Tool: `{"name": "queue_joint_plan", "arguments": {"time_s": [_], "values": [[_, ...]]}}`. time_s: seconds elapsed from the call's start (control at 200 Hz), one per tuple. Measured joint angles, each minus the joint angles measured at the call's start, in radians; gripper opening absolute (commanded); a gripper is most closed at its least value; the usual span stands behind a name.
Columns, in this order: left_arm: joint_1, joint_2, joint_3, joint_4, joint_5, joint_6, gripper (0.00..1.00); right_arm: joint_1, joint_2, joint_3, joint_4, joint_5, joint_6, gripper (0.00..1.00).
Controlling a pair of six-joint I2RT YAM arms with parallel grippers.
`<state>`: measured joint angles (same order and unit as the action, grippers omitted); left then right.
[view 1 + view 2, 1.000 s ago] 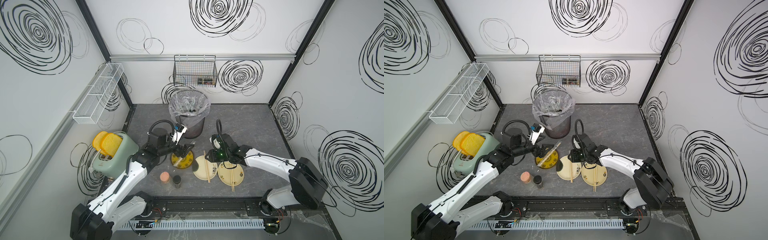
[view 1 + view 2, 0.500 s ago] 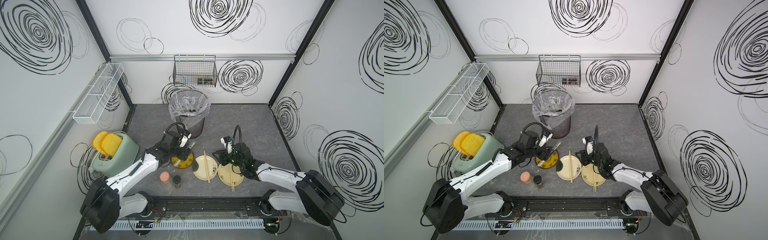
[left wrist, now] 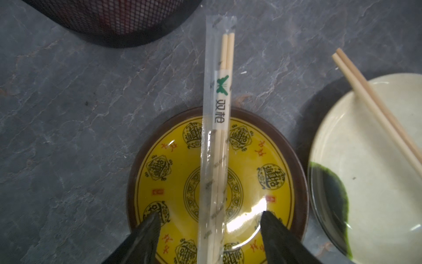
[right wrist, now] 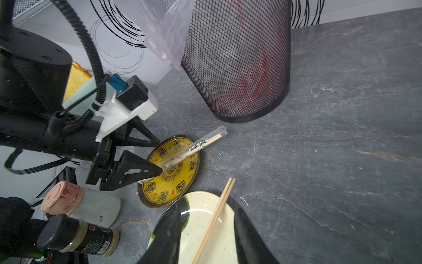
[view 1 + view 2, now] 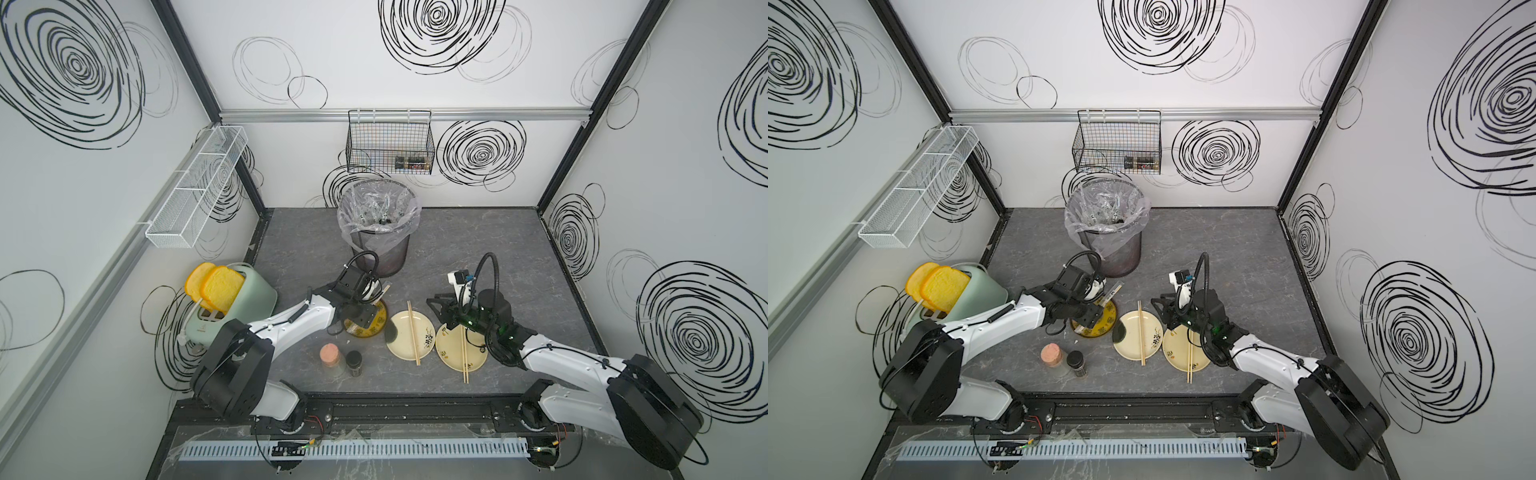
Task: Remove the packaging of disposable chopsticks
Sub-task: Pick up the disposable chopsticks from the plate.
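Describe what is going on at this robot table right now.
The left gripper is open, its fingers straddling the one pair of wrapped chopsticks, which lies in its clear sleeve across the yellow plate in front of the mesh bin. It has not closed on them. An unwrapped pair lies on the cream plate beside it, another pair on the next cream plate. The right gripper, open and empty, hovers above those plates.

The left gripper hangs low over a round yellow patterned plate with a dark rim. A clear plastic sleeve holding pale wooden chopsticks juts off it toward a black mesh bin. One bare chopstick pair crosses a cream plate, another pair a second cream plate, with the right gripper beside them.
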<state>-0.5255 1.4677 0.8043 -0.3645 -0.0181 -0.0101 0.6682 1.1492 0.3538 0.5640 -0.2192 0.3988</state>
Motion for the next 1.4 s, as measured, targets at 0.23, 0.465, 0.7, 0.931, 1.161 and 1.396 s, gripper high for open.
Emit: {"name": "queue_joint_plan", "arguments": {"time_s": [0.23, 0.465, 0.7, 0.931, 1.161, 1.396], "values": [[-0.011, 0.112, 0.009, 0.035, -0.004, -0.050, 0.70, 0.005, -0.005, 0.000, 0.008, 0.008, 0.000, 0.42], [-0.017, 0.133, 0.009, 0.083, -0.005, -0.080, 0.52, 0.005, -0.005, 0.000, 0.008, 0.014, -0.001, 0.43], [-0.017, 0.154, 0.011, 0.102, -0.008, -0.084, 0.46, 0.005, -0.005, 0.000, 0.008, 0.017, 0.000, 0.43], [-0.017, 0.167, 0.023, 0.109, -0.013, -0.085, 0.23, 0.005, -0.005, 0.000, 0.008, 0.018, 0.000, 0.43], [-0.018, 0.135, 0.023, 0.080, -0.006, -0.078, 0.10, 0.006, -0.005, 0.000, 0.008, 0.023, 0.000, 0.44], [-0.058, 0.026, 0.025, 0.051, 0.011, -0.061, 0.05, 0.006, -0.005, 0.000, 0.008, 0.026, 0.000, 0.44]]}}
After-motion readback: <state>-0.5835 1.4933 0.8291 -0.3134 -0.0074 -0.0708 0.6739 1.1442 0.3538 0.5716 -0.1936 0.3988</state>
